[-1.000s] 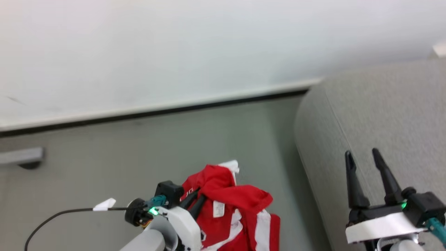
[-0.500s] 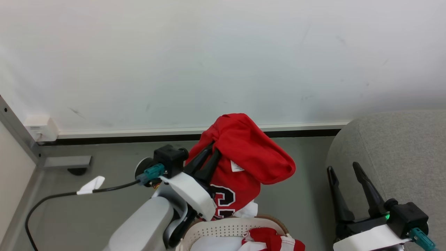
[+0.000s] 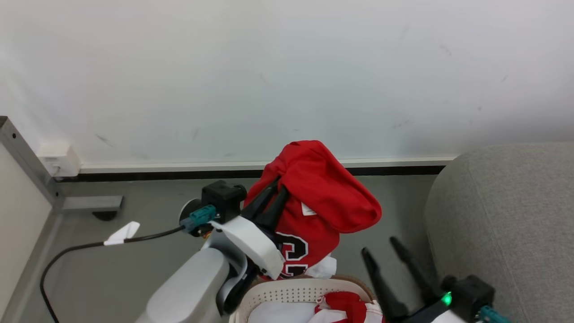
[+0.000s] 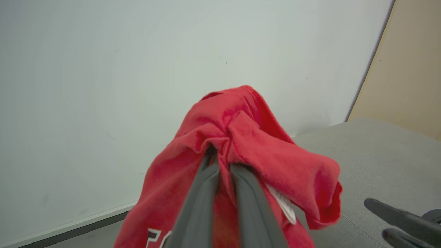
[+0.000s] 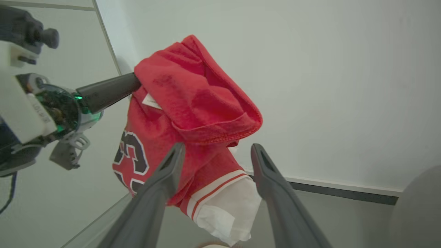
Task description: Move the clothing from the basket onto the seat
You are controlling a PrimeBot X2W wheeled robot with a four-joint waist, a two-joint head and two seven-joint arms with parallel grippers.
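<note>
My left gripper [image 3: 274,187] is shut on a red jersey [image 3: 320,197] with black-and-white numerals, which hangs bunched above the white perforated basket [image 3: 291,289]. More red and white clothing [image 3: 345,306] lies in the basket. In the left wrist view the fingers [image 4: 206,193] pinch a fold of the jersey [image 4: 255,141]. My right gripper [image 3: 380,246] stands open between the basket and the grey seat [image 3: 506,215]. In the right wrist view that gripper [image 5: 217,146] points up at the jersey's [image 5: 193,89] hanging lower part without touching it.
A white wall with a dark baseboard [image 3: 188,174] runs close behind. A black cable with a white tag [image 3: 121,233] hangs from my left gripper over the grey floor at left. A metal frame [image 3: 27,161] and a white box [image 3: 58,163] stand in the left corner.
The head view has shifted, bringing the basket and left corner into sight. My right gripper has swung left, off the seat and toward the hanging jersey. The left gripper keeps its hold.
</note>
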